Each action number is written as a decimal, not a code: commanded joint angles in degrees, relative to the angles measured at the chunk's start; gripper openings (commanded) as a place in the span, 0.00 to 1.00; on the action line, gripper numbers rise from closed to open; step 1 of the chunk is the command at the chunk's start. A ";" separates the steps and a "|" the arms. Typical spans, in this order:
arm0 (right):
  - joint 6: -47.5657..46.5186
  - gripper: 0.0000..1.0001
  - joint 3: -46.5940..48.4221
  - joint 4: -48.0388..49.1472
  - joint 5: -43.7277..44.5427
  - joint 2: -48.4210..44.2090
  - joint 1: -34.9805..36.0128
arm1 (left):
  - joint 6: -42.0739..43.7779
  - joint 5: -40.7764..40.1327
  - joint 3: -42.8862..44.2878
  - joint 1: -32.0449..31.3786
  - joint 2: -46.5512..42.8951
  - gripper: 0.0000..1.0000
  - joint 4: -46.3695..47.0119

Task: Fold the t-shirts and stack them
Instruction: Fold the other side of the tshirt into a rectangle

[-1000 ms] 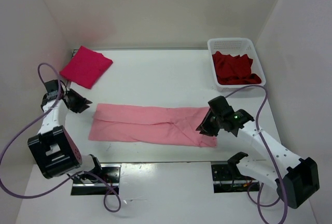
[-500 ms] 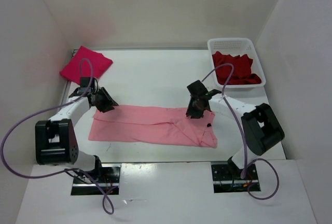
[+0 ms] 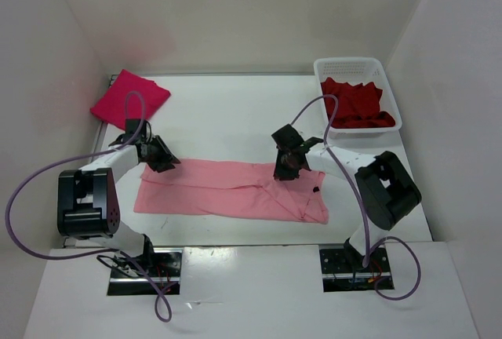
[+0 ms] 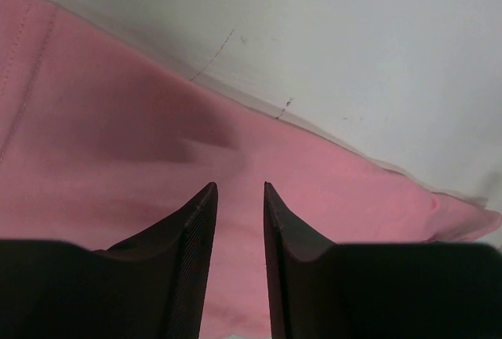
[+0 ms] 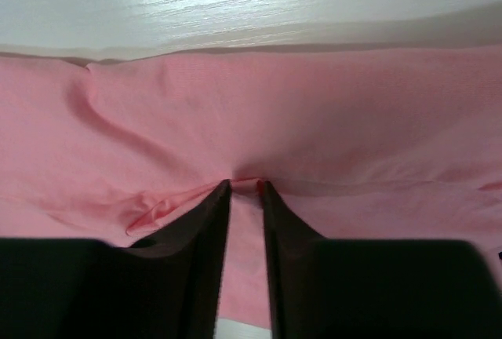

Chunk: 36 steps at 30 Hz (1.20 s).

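Working over the white table (image 3: pixel 235 111), I reckon I am about a third of the way through, with the second of three shirts in hand.

The pale pink t-shirt (image 3: pixel 220 190) is the biggest thing in front of me. It lies flat as a long band across the middle of the table, nearer the near edge, its sides turned in but its length not yet folded over. My guess is that doubling it end to end comes next.

At the far right corner stands the white lattice basket (image 3: pixel 349 62), and the dark red t-shirt (image 3: pixel 357 107) sits crumpled inside it, untouched. That one has the whole job ahead of it.

At the far left corner the crimson-pink t-shirt (image 3: pixel 129 100) lies folded into a small square. It looks like the start of the stack.

My right claw (image 3: pixel 284 170) is down on the band's inner fold, right of its middle. In the wrist view the tips are clamped on a small ridge of pink cloth, which puckers around them.

My left claw (image 3: pixel 162 155) is at the band's far left corner. Its fingers (image 4: pixel 192 221) stand a narrow gap apart over smooth cloth, and I cannot tell whether they grip any.
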 commanded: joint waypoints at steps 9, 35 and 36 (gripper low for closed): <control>-0.47 0.03 0.35 -1.77 -6.68 -5.22 1.69 | 0.13 0.47 0.45 -0.07 0.96 0.36 1.35; 1.82 0.03 -1.84 -1.53 -7.13 -7.43 0.83 | -2.23 0.55 4.86 -9.38 -1.16 0.36 0.38; 2.69 0.02 -3.07 -0.47 -6.17 -6.81 -0.06 | -3.55 1.42 4.16 -9.38 -0.54 0.36 0.91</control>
